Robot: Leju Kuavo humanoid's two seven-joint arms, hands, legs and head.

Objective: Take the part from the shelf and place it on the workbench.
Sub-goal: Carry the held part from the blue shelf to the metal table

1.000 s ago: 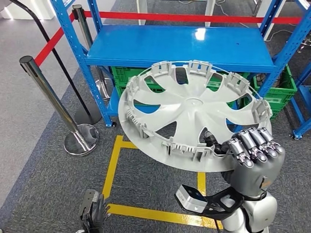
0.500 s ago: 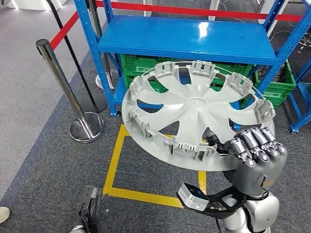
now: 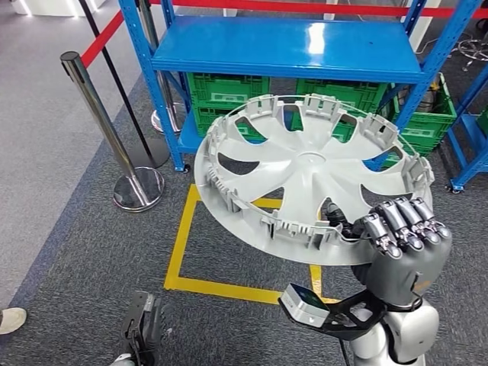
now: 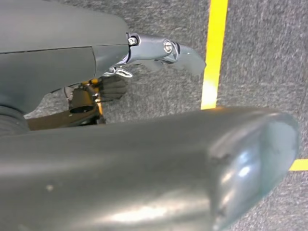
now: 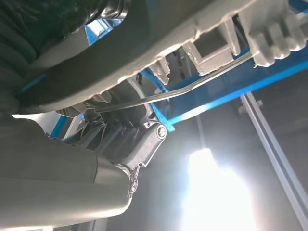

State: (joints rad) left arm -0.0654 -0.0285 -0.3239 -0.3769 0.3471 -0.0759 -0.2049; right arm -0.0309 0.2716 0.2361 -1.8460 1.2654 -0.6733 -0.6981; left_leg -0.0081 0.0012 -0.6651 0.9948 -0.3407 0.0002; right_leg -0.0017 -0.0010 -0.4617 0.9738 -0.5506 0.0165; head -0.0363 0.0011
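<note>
My whole head view has shifted since the earlier frame: the blue shelf [image 3: 287, 49] and the stanchion now sit higher up and the green crates show more fully, so the camera has turned, while the hubcap sits in much the same spot in front of me.

At far left, the toe of a shoe [image 3: 11, 319] pokes in at the edge over the grey carpet. The chrome stanchion post [image 3: 104, 122] stands on its round base beside the shelf's left upright, with a red barrier belt [image 3: 101, 40] running up behind it. My left hand [image 3: 144, 329] hangs low near the bottom edge, above the carpet and just left of the yellow floor tape [image 3: 179, 248]; in its wrist view the fingers [image 4: 160, 50] are apart and hold nothing. The silver hubcap [image 3: 305, 171] is off the shelf, held roughly flat and tilted a little, inner side up, over the yellow square and in front of the green crates [image 3: 230, 91] on the bottom tier. My right hand [image 3: 402, 248] grips its near right rim, fingers curled over the edge.
</note>
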